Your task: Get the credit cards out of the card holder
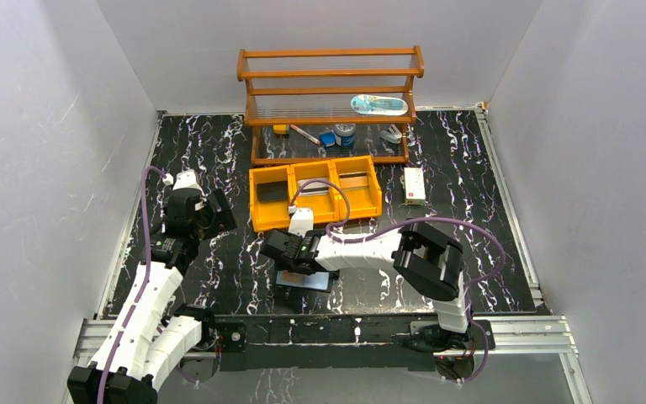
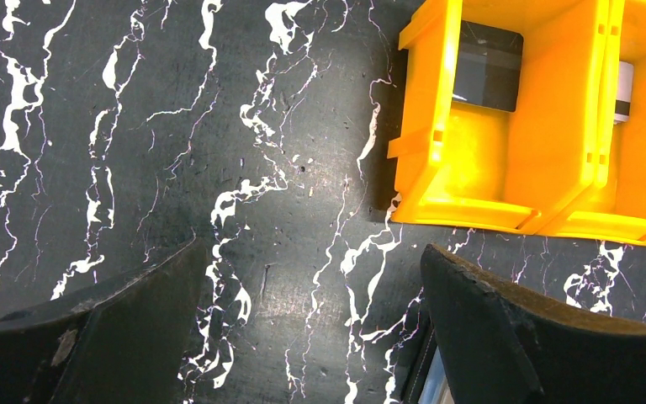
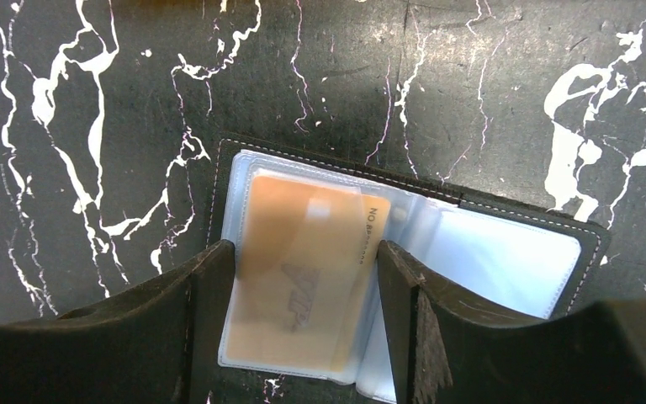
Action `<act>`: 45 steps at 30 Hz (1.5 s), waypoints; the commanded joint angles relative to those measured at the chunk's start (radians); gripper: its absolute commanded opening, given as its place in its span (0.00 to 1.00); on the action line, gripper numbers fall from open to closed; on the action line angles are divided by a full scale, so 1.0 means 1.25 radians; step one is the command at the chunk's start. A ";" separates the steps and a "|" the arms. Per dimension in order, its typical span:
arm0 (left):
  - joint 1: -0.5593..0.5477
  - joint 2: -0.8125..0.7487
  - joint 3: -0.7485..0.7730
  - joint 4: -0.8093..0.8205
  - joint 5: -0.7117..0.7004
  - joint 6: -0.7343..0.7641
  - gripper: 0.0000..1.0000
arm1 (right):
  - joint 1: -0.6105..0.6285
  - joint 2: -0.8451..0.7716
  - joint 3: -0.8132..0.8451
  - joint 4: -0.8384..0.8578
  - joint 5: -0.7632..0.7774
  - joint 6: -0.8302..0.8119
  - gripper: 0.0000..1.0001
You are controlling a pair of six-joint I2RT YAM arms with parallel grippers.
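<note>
card [image 3: 303, 286] thin, stiff, slick, snug in holder [image 3: 513, 252]; take by edges | holder light, may drag | R grp [image 3: 303, 257] astride card, clamp unclear | L grp [image 2: 315, 252] wide, empty

Top view: the right arm [image 1: 362, 248] covers part of the holder [image 1: 313, 283]. Right wrist view: the card [image 3: 303, 278] is blurred under its clear sleeve [image 3: 240, 181], print unreadable, and the right gripper [image 3: 303, 252] hides the holder's near edge. Left wrist view: the bin [image 2: 555, 126] is cut off top and right.
</note>
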 commanded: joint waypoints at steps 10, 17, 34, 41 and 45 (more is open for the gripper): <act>0.003 -0.007 -0.006 0.000 0.019 0.005 0.98 | -0.065 -0.081 -0.203 0.235 -0.168 0.035 0.70; 0.003 0.005 -0.003 -0.001 0.031 0.006 0.98 | -0.071 -0.087 -0.212 0.222 -0.174 0.029 0.72; 0.003 -0.013 -0.019 -0.031 0.271 -0.056 0.98 | -0.089 -0.106 -0.260 0.303 -0.229 0.039 0.71; 0.003 -0.042 -0.105 0.019 0.551 -0.218 0.90 | -0.110 -0.135 -0.331 0.377 -0.271 0.066 0.70; 0.002 -0.045 -0.169 0.082 0.619 -0.275 0.85 | -0.117 -0.148 -0.356 0.404 -0.285 0.073 0.70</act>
